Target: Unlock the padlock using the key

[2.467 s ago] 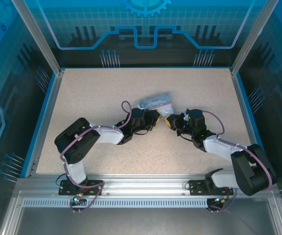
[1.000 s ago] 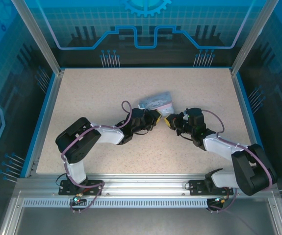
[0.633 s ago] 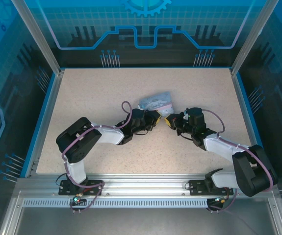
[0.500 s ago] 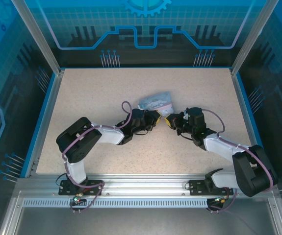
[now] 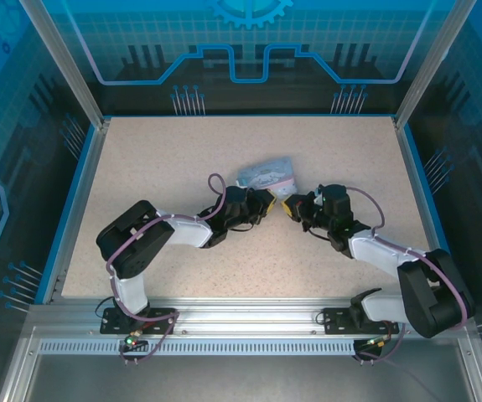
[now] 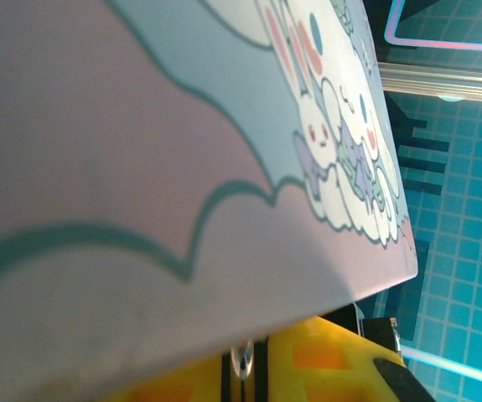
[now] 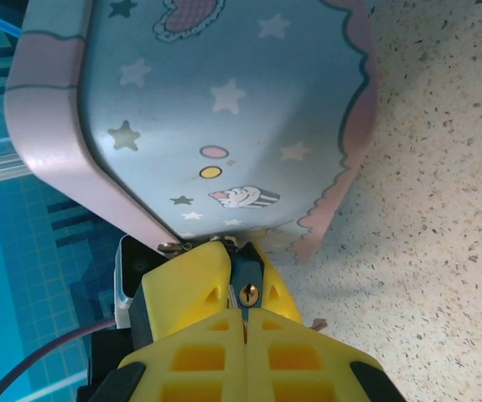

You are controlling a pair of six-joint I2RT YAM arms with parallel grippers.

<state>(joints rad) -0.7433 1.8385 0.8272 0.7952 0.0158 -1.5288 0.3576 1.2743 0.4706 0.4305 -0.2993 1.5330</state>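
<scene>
The padlock (image 7: 249, 280), small and dark with a brass keyhole facing me, hangs from the hasp of the pale-blue cartoon tin (image 7: 224, 109). The left gripper's yellow fingers (image 7: 186, 276) are clamped on either side of it. My right gripper (image 7: 243, 318) is shut directly in front of the keyhole. A thin grey sliver at its tips appears to be the key (image 7: 241, 308), mostly hidden between the pads. From above, the left gripper (image 5: 267, 202) and right gripper (image 5: 289, 205) meet tip to tip at the near edge of the tin (image 5: 266, 173). In the left wrist view a bit of silver metal (image 6: 242, 362) shows between yellow fingers under the tin (image 6: 182, 167).
Speckled beige tabletop (image 5: 182, 151) lies all around, bounded by a blue rim and aluminium posts. The left arm (image 5: 140, 243) and right arm (image 5: 408, 276) reach inward from the near corners. Bare table (image 7: 442, 209) lies right of the tin.
The right gripper has stayed in place near the left gripper. Both grips and the tin look the same.
</scene>
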